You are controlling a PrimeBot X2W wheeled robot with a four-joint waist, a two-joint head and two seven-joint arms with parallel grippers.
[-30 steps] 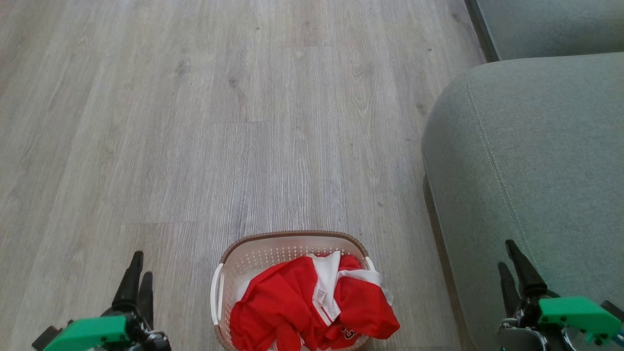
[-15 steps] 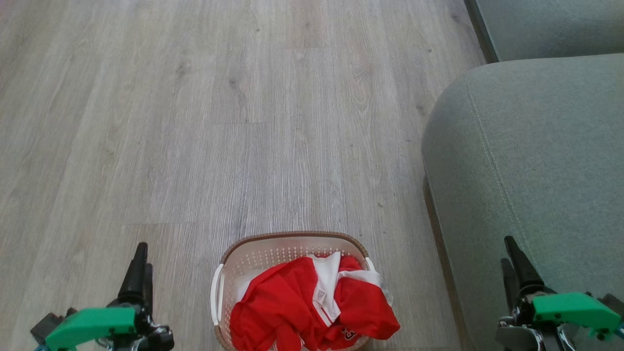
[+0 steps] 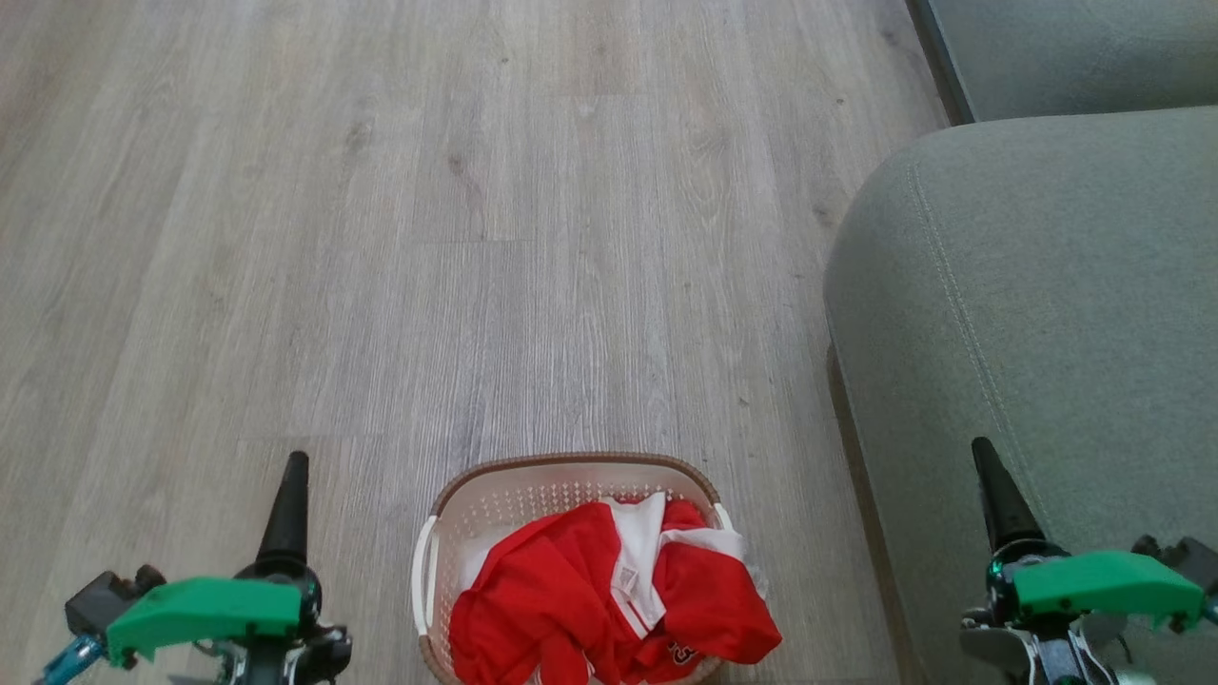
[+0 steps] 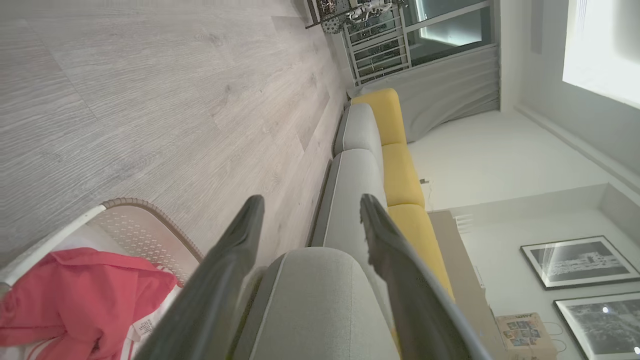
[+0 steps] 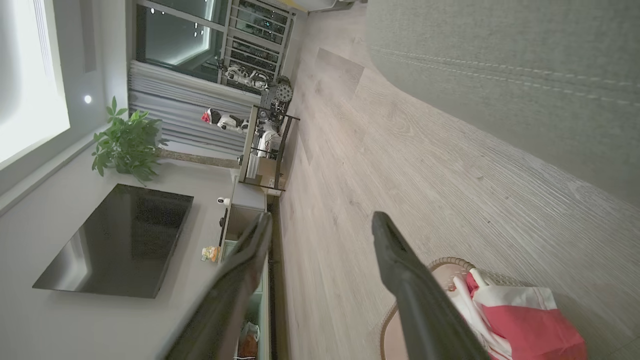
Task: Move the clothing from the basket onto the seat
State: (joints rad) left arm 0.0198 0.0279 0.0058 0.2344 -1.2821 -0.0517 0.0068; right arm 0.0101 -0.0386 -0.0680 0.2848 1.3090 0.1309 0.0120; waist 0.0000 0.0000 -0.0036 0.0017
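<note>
Clothing [image 3: 609,599]: lay heaped in the basket [image 3: 571,463], on the floor beside the seat [image 3: 1047,314].
Left gripper [image 4: 311,201]: fingers spread, empty, left of basket.
Right gripper [image 5: 322,217]: fingers spread, empty, by seat.

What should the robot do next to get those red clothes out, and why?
Probably swing the left gripper sideways over the basket and lower it onto the red sports garments. Both grippers are open and empty, flanking the basket: the left over the floor, the right gripper over the seat. The garments lie heaped in the basket, untouched.
</note>
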